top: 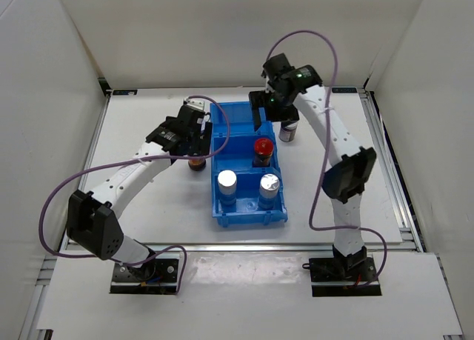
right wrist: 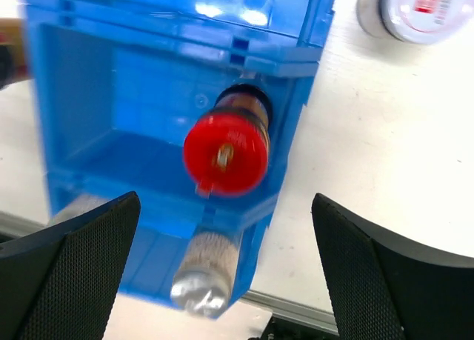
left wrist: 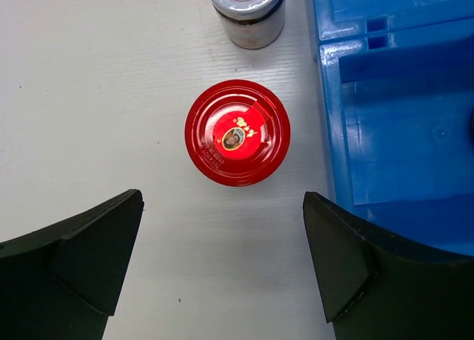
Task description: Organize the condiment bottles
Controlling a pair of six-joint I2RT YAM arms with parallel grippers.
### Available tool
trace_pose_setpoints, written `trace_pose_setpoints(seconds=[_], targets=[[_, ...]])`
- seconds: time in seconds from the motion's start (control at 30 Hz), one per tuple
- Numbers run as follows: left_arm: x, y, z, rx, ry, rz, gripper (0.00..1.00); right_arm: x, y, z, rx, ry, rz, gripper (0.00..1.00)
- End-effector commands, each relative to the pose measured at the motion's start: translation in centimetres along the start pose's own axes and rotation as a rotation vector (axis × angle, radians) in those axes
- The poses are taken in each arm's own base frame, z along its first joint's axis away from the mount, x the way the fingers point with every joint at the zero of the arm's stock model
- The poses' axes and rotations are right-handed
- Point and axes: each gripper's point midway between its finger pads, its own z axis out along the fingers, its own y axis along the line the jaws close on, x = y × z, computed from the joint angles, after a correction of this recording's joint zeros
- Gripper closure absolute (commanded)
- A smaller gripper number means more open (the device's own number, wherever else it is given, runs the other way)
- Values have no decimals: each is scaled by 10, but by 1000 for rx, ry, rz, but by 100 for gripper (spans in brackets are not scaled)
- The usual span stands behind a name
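While the right hand [right wrist: 226,221] is spread wide, the left hand [left wrist: 222,229] is held wide over a red-capped cylindrical bottle [left wrist: 237,132] for grasping

Right tool [right wrist: 226,199] wide open, fingers [right wrist: 81,273] at the lower corners, nothing between the pads. Below it the blue bin [right wrist: 111,95] sat on the white counter [right wrist: 385,132]. Red-capped bottle [right wrist: 226,153] stood upright in the middle compartment, against the right-hand wall, slightly blurred. Silver-topped bottle [right wrist: 201,281] stood in the next compartment toward the bottom edge. Grey-lidded bottle [right wrist: 422,10] was outside the bin, top right, partly cut off.
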Motion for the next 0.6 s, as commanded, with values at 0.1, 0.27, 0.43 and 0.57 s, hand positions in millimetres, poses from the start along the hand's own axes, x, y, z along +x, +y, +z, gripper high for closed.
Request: trace_pose_setpoints(seconds=[0.1, 0.27, 0.43, 0.57], targets=[[5, -5, 17, 5, 29, -8, 0, 34, -1, -60, -28, 0, 22, 0], [8, -2, 32, 31, 61, -48, 0, 31, -1, -67, -36, -30, 1, 0], [-5, 9, 49, 86, 37, -131, 0, 28, -5, -73, -36, -50, -20, 0], [-12, -7, 63, 184, 43, -139, 0, 24, -7, -76, -46, -67, -20, 0]])
